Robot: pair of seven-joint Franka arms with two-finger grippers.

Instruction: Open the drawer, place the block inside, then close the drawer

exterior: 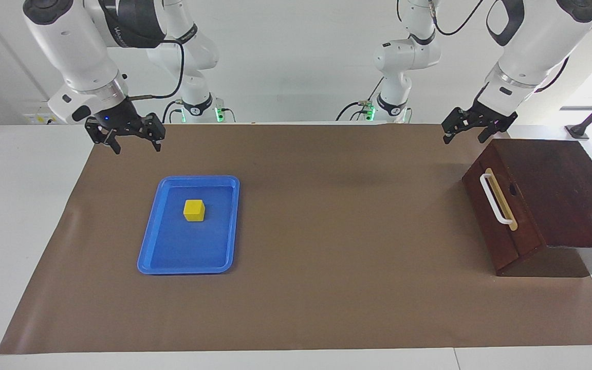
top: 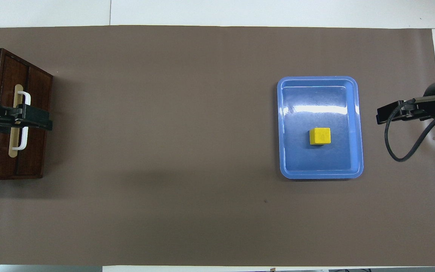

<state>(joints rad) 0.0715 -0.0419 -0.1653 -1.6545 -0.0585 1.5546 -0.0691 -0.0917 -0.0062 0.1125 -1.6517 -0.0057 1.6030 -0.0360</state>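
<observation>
**Both grippers raised, drawer shut, block on tray**

Left gripper [exterior: 464,129] hung in the air over the edge of the dark reddish-brown wooden box [exterior: 553,174], at the left arm's end of the table, its fingers spread apart and holding nothing. From overhead the same gripper [top: 32,118] overlapped the white bar handle [top: 24,120], yet the facing view showed it well above the handle, not touching.

Right gripper [exterior: 132,139] hovered over the brown mat [exterior: 327,231] near the right arm's end, jaws apart and empty.

The drawer [exterior: 496,216] sat closed, its front flush with the box, the white handle mounted on a tan strip.

The block [exterior: 193,210], a small bright yellow cube, rested upright inside the flat blue plastic tray [exterior: 147,241], toward the right arm's end and nearer to the robots than the tray's middle.
</observation>
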